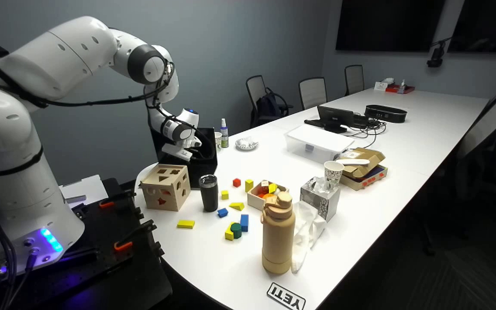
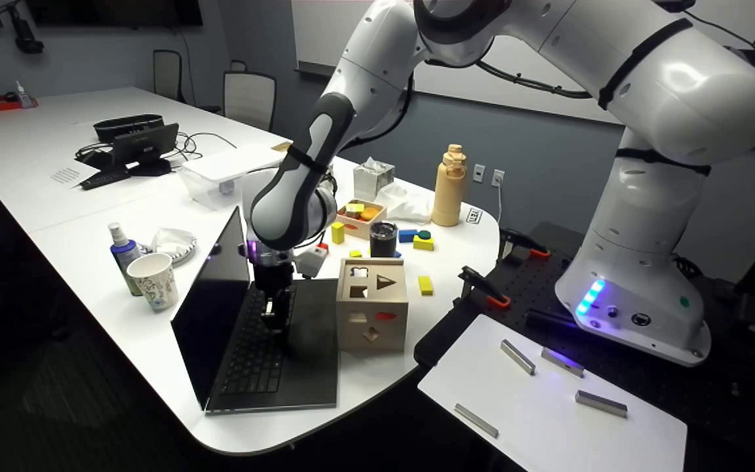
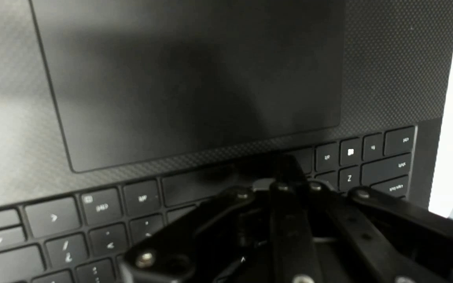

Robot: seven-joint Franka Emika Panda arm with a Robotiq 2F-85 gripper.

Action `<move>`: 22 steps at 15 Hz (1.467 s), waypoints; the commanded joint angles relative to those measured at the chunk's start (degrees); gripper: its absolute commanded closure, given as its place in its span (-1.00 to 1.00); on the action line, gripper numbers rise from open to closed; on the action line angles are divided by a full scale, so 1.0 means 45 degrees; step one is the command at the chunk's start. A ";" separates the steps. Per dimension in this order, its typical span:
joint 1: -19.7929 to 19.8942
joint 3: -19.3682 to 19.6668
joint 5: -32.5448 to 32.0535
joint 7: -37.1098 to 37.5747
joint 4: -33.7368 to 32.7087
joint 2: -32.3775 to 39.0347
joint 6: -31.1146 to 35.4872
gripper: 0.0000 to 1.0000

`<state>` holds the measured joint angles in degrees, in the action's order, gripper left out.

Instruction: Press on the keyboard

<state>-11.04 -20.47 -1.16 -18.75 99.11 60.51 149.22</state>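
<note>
One black laptop [image 2: 211,318] stands on the white desk [image 2: 63,203], just beside a wooden box [image 2: 372,319] with holes. Its dark keyboard [image 2: 254,368] lies flat under the robot's hand [image 2: 275,321]. The fingers [image 3: 291,220] are squeezed together, tips over the long space bar [image 3: 197,186]. I cannot tell if they touch it.
</note>
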 commanded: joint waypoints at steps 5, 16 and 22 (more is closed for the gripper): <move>0.0712 -0.0194 0.0256 0.0030 0.0360 -0.0617 -0.0026 1.00; 0.2074 -0.0464 0.0981 0.0217 0.2135 -0.3544 -0.0204 0.48; 0.2296 -0.0296 0.1597 0.0196 0.3145 -0.5435 -0.1409 -0.29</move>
<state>-1.06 -21.98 4.06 -18.50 109.01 42.12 146.54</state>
